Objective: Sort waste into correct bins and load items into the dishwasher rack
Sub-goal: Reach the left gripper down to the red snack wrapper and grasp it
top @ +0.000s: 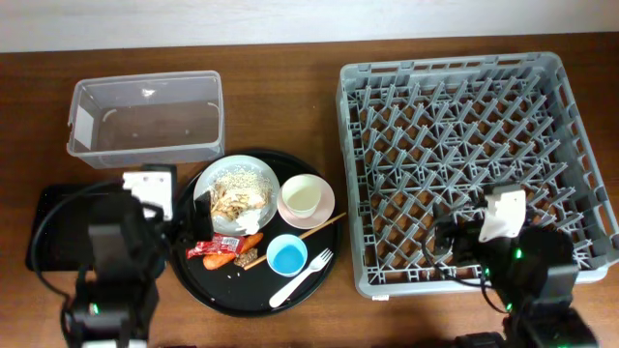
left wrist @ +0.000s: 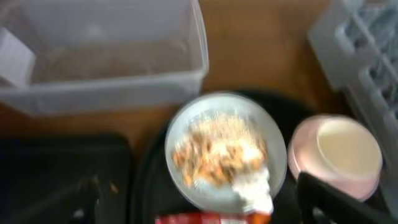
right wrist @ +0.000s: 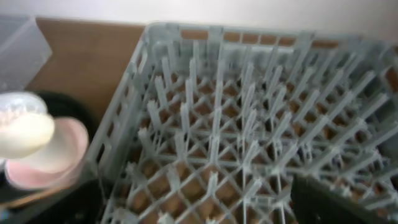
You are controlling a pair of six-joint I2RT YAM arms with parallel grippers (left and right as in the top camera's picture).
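Note:
A pale plate (top: pixel 237 186) with grainy crumbs and brownish scraps sits on the round black tray (top: pixel 222 288). Crumpled white paper (top: pixel 253 221), a red wrapper (top: pixel 215 247) and a carrot (top: pixel 230 258) lie at its near edge. A pinkish bowl (top: pixel 324 200) holds a white cup (top: pixel 301 198). A blue cup (top: pixel 286 256), a white fork (top: pixel 301 276) and a wooden stick (top: pixel 308 230) lie nearby. My left gripper (top: pixel 189 220) is open and empty over the tray's left side, above the plate (left wrist: pixel 217 149) and the wrapper (left wrist: pixel 205 219). My right gripper (top: pixel 445 237) is open and empty over the grey rack (top: pixel 464 145).
The clear tub (top: pixel 145 121) stands empty at the back left. The flat black tray (top: pixel 53 227) lies at the front left, partly under my left arm. The rack (right wrist: pixel 249 124) holds nothing and stands just right of the round tray.

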